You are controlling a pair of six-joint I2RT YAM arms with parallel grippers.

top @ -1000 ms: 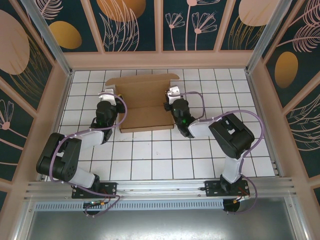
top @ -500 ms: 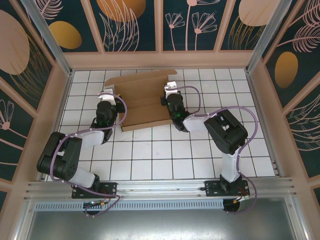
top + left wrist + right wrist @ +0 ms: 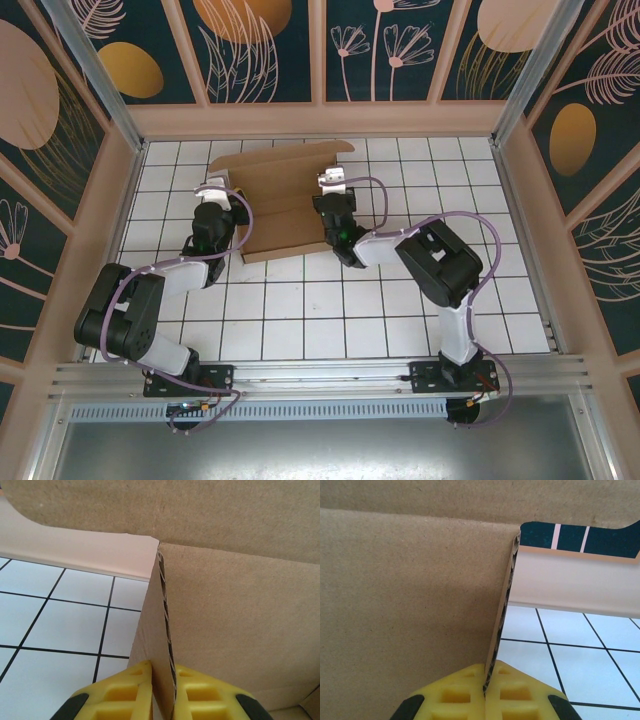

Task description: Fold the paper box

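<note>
Right claw (image 3: 485, 689) has clamped onto the box's (image 3: 285, 205) right flap (image 3: 501, 605) and swung inward; left claw (image 3: 163, 680) is part open around the left flap (image 3: 159, 610); box sits skewed, near the back wall (image 3: 320, 118); both sides look raised.

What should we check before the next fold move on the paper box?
1. Left gripper shut on the paper box left flap: not ok, still part open.
2. Right gripper shut on the right flap: ok.
3. Flap edges seated between the pads: ok in both wrist views.
4. Box square to the table tiles: not ok, skewed.
5. Box base flat on the table: cannot tell.
</note>
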